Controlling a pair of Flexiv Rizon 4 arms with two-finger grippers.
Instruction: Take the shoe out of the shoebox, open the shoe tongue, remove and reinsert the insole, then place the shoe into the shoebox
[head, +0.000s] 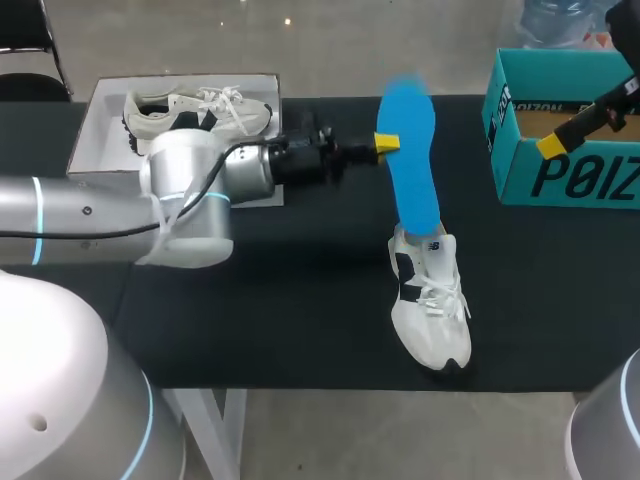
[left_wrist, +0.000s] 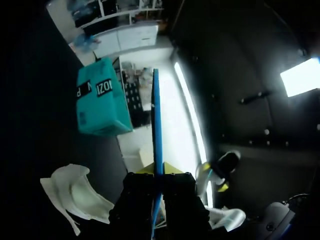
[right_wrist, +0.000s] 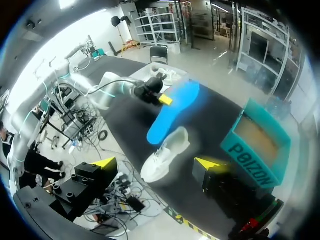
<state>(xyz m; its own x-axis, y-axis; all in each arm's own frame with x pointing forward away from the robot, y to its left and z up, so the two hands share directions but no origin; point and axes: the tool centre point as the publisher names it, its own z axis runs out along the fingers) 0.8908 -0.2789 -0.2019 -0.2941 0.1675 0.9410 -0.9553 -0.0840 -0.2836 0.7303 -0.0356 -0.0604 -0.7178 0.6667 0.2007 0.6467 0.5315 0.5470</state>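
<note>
— Insole?
— The blue insole (head: 410, 160) is clamped edge-on in the left gripper (left_wrist: 159, 170). Its lower end is at the collar of the shoe (head: 430, 300); whether it is inside, I cannot tell.
— Left arm?
— Stretched level across the table (head: 300, 310).
— Right gripper?
— The right gripper (right_wrist: 156, 163) has its fingers apart, holds nothing and is raised above the shoebox (head: 560, 130).
— Surface?
— Black. The shoe stands upright near the front edge. A second shoe (head: 200, 110) lies in a white box (head: 100, 140) at the far left.

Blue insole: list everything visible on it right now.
The insole is bright blue, thin and flat, foam-like, shaped like a shoe sole. It hangs in the air, pinched at one long edge by the left gripper. Its heel end meets the opening of the white shoe; whether it is inside cannot be told.
</note>
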